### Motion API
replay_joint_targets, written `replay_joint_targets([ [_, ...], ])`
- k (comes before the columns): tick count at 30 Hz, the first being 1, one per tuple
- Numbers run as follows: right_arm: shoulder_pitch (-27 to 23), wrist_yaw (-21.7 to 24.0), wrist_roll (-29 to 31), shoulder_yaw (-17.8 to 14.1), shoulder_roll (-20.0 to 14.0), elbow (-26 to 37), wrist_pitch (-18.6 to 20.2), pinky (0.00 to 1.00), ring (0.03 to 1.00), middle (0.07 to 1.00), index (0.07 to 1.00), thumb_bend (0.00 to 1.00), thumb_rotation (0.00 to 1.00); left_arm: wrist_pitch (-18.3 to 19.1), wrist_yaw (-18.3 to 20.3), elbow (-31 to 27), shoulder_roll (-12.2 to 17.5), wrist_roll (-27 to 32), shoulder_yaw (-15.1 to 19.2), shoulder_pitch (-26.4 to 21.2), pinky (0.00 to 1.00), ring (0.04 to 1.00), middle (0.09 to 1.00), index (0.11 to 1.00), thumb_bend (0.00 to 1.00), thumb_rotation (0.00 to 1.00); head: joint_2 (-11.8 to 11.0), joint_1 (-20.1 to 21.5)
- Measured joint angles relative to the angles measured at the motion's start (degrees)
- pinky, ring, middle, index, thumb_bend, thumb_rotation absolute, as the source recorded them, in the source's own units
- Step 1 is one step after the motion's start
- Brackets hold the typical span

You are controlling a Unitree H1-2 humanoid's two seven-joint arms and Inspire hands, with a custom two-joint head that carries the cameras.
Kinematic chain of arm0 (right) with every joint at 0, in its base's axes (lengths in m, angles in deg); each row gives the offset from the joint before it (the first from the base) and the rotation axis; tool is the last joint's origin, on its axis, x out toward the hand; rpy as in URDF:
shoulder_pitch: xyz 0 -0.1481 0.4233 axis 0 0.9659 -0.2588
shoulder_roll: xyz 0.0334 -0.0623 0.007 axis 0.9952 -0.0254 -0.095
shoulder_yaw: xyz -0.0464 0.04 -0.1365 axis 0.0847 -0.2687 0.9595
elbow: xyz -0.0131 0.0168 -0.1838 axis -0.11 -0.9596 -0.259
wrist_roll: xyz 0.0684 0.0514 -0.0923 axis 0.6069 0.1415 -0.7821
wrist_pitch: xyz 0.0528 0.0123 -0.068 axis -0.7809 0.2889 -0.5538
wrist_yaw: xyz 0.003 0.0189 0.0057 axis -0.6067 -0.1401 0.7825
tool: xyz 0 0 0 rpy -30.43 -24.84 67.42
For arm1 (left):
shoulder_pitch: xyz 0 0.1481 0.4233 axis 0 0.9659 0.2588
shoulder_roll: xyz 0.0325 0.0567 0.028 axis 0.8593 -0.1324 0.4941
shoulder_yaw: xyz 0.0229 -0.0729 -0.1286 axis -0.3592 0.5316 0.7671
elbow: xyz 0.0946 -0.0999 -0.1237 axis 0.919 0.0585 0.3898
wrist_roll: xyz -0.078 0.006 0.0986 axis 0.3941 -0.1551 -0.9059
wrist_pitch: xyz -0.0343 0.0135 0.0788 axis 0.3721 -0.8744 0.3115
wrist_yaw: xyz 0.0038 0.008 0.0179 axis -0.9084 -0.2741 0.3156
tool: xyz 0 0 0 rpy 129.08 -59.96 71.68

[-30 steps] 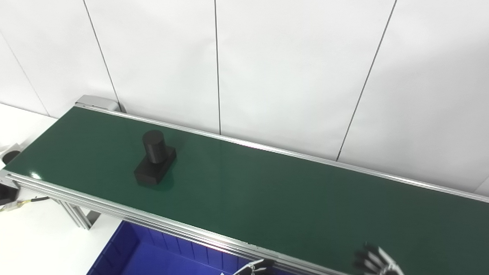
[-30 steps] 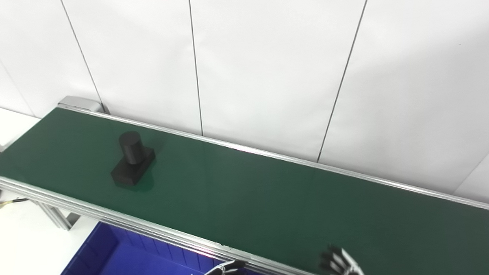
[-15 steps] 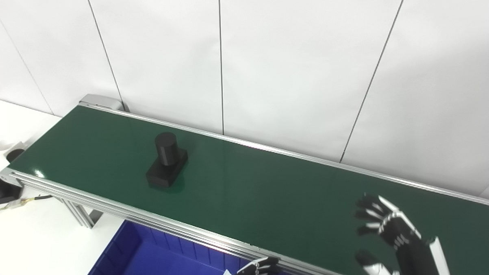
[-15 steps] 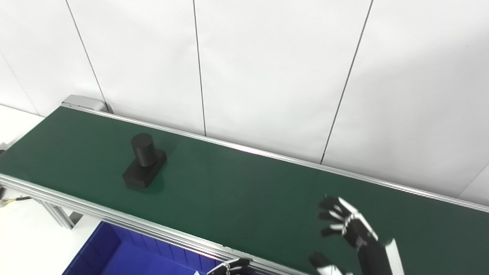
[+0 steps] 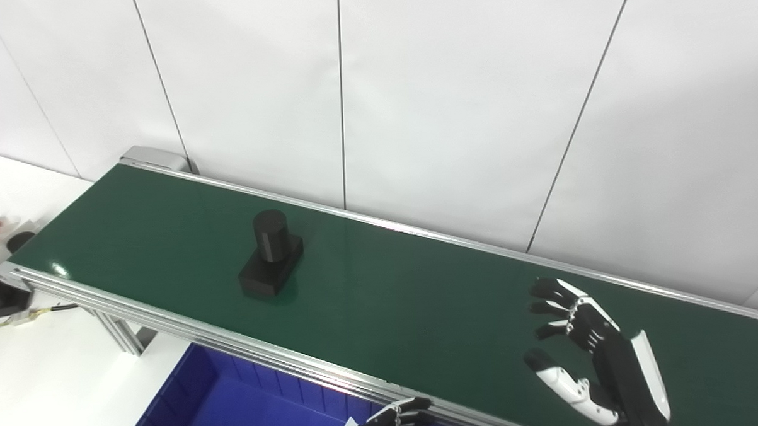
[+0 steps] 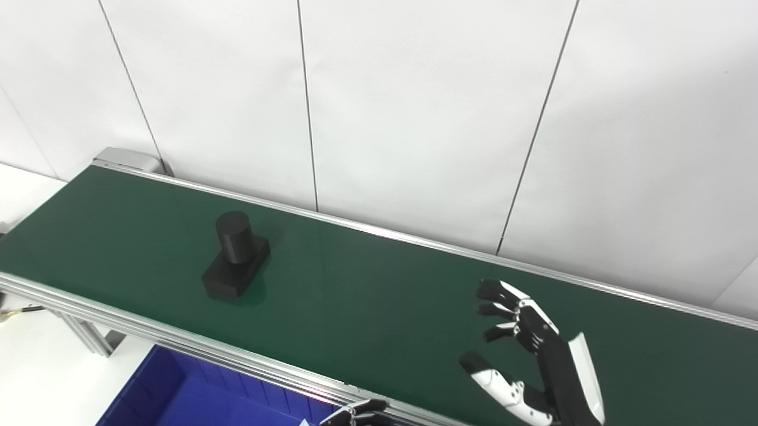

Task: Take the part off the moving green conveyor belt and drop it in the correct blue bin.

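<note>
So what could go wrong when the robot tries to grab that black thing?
The black part is riding the green belt and isn't in the open right hand yet, so the grab could be mistimed. It's a tall cylinder on a flat base; a clumsy touch might tip it. It could also miss the blue bin.

The part (image 5: 271,254) was plain black on a dark green belt (image 5: 420,300); bin (image 5: 234,407) was solid blue. Right hand (image 5: 595,357) was black and white.
</note>
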State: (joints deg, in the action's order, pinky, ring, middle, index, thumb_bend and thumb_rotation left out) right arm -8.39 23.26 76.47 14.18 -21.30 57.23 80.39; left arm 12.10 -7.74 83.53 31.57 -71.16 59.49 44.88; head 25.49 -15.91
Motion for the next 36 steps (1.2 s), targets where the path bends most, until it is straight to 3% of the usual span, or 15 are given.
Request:
replay_joint_targets([
  [14,-2.9,0.05,-2.03,-0.07,-0.66,-4.03,0.37,0.68,0.791,0.83,0.861,0.58,0.33,0.0,0.0,-0.02,0.02,0.02,0.05,0.02,0.63,0.718,0.766,0.825,0.86,0.63,0.26,1.23],
  [24,-5.49,1.25,-5.35,1.28,-0.82,-3.97,3.6,0.72,0.824,0.854,0.884,0.57,0.23,0.0,0.0,0.0,0.11,0.0,0.05,-0.16,0.62,0.714,0.767,0.826,0.86,0.64,0.26,1.49],
  [36,-11.01,2.73,-6.7,3.5,0.23,-7.96,6.3,0.72,0.818,0.862,0.888,0.61,0.29,0.0,-0.03,-0.05,0.28,-0.02,-0.07,-0.14,0.62,0.708,0.76,0.82,0.85,0.63,0.62,2.02],
])
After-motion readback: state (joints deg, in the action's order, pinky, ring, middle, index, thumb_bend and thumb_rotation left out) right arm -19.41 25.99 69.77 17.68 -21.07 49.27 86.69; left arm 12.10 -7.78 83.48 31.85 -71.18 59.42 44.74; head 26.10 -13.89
